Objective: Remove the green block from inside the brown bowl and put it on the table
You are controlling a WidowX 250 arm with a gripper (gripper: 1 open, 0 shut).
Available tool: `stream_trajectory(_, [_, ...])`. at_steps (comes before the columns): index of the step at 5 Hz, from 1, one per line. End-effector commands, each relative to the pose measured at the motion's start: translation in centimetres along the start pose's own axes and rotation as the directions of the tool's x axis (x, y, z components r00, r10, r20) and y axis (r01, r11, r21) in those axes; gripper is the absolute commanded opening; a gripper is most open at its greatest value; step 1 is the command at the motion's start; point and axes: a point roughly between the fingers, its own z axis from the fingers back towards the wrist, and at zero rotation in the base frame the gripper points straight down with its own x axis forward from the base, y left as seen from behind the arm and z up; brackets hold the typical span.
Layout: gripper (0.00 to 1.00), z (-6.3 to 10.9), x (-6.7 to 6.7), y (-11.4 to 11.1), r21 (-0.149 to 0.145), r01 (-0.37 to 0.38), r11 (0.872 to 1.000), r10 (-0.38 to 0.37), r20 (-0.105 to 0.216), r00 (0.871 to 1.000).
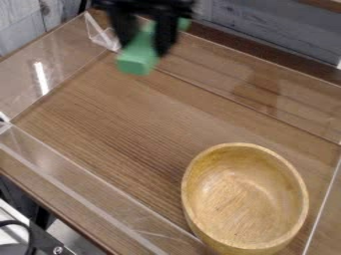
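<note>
The green block hangs in the air above the far left part of the table, held between the black fingers of my gripper, which is shut on it. The image of the gripper is blurred and its upper part is cut off by the top edge. The brown bowl sits at the near right with nothing inside it, well away from the gripper.
Low clear acrylic walls border the tabletop on the left, near and far sides. A small clear bracket stands at the far left corner, close to the gripper.
</note>
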Motion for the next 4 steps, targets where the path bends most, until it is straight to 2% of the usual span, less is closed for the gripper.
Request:
stream_trajectory(1, [0.00, 0.2, 1.2, 2.4, 0.008, 0.008, 1.000, -0.009, 0.061, 0.998])
stream_trajectory(4, [0.00, -5.9, -1.0, -0.2, 0.031, 0.070, 0.997, -0.071, 0.030, 0.997])
